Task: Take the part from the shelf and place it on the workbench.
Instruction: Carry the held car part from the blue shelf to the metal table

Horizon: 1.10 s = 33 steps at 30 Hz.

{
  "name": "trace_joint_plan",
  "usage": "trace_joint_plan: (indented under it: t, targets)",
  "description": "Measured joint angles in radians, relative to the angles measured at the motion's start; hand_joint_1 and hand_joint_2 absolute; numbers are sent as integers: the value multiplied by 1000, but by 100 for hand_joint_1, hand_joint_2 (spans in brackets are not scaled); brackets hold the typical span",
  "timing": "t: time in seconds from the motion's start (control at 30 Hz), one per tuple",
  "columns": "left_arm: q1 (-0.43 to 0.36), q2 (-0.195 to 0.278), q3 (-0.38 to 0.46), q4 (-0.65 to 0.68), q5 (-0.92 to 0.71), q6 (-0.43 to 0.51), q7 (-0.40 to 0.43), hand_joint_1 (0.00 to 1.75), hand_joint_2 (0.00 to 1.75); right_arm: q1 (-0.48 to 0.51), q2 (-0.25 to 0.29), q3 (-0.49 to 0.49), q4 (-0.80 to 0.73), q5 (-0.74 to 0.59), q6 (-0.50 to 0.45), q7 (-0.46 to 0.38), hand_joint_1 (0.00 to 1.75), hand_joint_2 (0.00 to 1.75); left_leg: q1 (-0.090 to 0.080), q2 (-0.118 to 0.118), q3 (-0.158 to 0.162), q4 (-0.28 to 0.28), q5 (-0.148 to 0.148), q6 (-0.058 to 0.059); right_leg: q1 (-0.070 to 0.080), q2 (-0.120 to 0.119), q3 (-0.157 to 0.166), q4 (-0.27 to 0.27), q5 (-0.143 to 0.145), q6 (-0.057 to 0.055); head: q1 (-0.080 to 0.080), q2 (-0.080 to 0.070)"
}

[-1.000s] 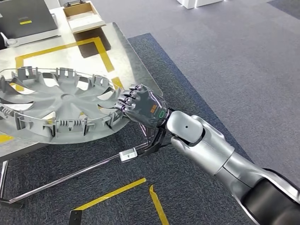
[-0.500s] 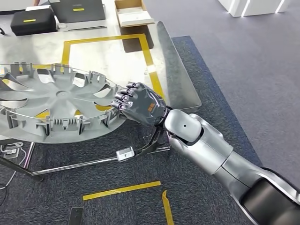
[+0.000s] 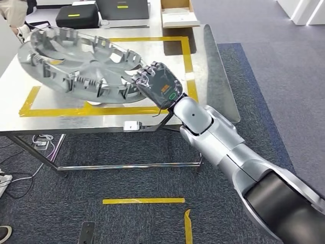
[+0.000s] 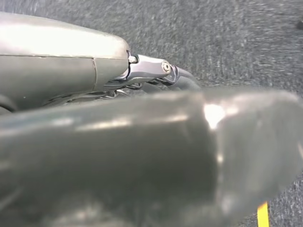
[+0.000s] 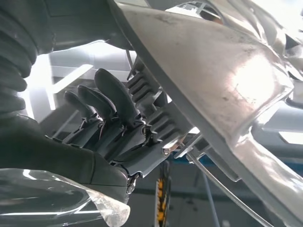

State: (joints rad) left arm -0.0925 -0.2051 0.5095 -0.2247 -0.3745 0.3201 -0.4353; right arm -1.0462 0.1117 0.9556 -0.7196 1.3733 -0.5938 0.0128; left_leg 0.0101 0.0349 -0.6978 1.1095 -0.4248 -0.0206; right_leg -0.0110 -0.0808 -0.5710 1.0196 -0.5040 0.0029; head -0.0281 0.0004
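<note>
A: Right hand (image 3: 159,84) grips the part (image 3: 80,58) by its rim, fingers curled over the edge, thumb side underneath. Part is a big grey wheel cover, ribbed side up.

B: Where is it over the workbench (image 3: 215,71)?

A: Above the yellow tape box (image 3: 187,51), toward the front edge, tilted. The end near the hand sits low, about at the tabletop; the far end rides high toward the left edge. Cannot tell if the low rim touches.

B: Change from a second ago?

A: The whole scene has swung, so the camera moved. The part then hung flatter, its near rim past the bench's front edge; now it is over the top, inside the tape. Judgement: carry nearly done, lowering and release not yet.

B: Wrist views add anything?

A: Right wrist view, from beneath: fingers (image 5: 107,101) pressed on the rim clips, a wire ring along the part's edge, clear plastic film by the hand. Left wrist view is blurred: arm casing over carpet. Left hand's state, cannot tell.

B: Around the bench?

A: Black case (image 3: 78,16) and open box (image 3: 178,12) at the back edge.
</note>
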Motion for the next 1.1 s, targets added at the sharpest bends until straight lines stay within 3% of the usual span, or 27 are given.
trace_joint_plan:
  t: [0.07,0.13,0.17,0.23,0.3,0.37,0.4,0.43,0.5,0.57,0.67,0.73,0.83,0.9,0.93,1.03,1.1]
  targets:
    - [-3,-3,-3,0,-2,-5,5,0,0,-25,6,-24,74,25,1,44,175,175,-11,30,30,-66,11,13,7,-23,3,1,-6,10,1,0]
    - [-1,-7,-4,0,-3,-9,7,0,0,-37,9,-46,129,34,1,73,175,175,-15,17,29,-72,7,26,11,-46,8,-2,-11,19,3,0]
    - [2,-8,-4,0,-3,-10,7,0,0,-40,11,-54,149,36,1,80,175,175,-13,6,29,-74,7,31,10,-41,9,-1,-17,25,5,0]
    - [4,-9,-4,0,-3,-12,7,0,0,-46,16,-67,181,37,1,86,175,175,-9,-13,33,-79,9,43,4,8,-12,42,-48,31,7,0]
    - [0,-11,-5,0,-3,-13,7,0,0,-49,16,-80,211,30,1,92,175,175,-7,-28,34,-80,10,52,1,65,-79,167,-103,33,12,0]
    - [0,-13,-6,0,-4,-15,8,0,0,-46,15,-99,236,14,1,92,175,175,-7,-43,35,-80,8,56,2,81,-152,281,-124,34,14,0]
    - [1,-13,-6,0,-5,-15,8,0,0,-44,14,-111,247,8,2,89,175,175,-7,-51,37,-79,7,57,2,82,-169,289,-108,34,14,0]
    - [2,-13,-6,0,-6,-15,8,0,0,-42,13,-122,257,5,3,86,175,175,-7,-57,39,-79,5,57,1,82,-165,257,-73,33,14,0]
    - [2,-14,-7,0,-8,-15,8,0,0,-43,10,-140,272,9,6,86,175,175,-8,-68,42,-77,1,54,2,84,-121,127,10,29,15,0]
    - [2,-15,-9,0,-9,-16,8,0,0,-47,6,-152,285,22,9,93,175,175,-11,-75,40,-73,-1,46,2,87,-78,31,45,23,15,0]
    - [5,-14,-9,0,-8,-37,8,0,0,-54,2,-160,301,59,22,112,175,175,-10,-77,35,-73,-1,31,3,87,-65,9,45,12,16,0]
    - [5,-14,-9,0,-6,-61,5,0,0,-62,-1,-159,311,102,43,128,175,175,-9,-64,23,-41,-25,19,-1,85,-60,3,48,3,13,0]
    - [3,-13,-9,0,-4,-84,2,0,0,-78,-3,-147,326,167,84,176,175,175,-2,-47,-48,127,-108,3,-3,84,-55,0,48,-5,10,0]
    - [3,-13,-9,0,0,-89,-1,0,0,-93,-6,-129,336,185,117,220,175,175,2,-46,-79,194,-120,-1,-3,84,-52,1,46,-5,10,0]
    - [4,-13,-8,0,1,-91,-4,0,0,-104,-8,-117,342,189,133,236,175,175,3,-45,-69,174,-99,-2,-3,83,-51,2,45,-4,10,0]
    - [5,-11,-8,0,3,-95,-12,0,0,-143,-18,-80,355,195,165,273,175,175,3,-37,16,-6,-14,3,-2,83,-50,4,41,5,10,0]
    - [8,-10,-8,0,3,-97,-18,0,87,-171,-30,-51,361,195,179,289,87,87,-1,-35,39,-63,-8,12,1,81,-56,5,41,14,11,0]
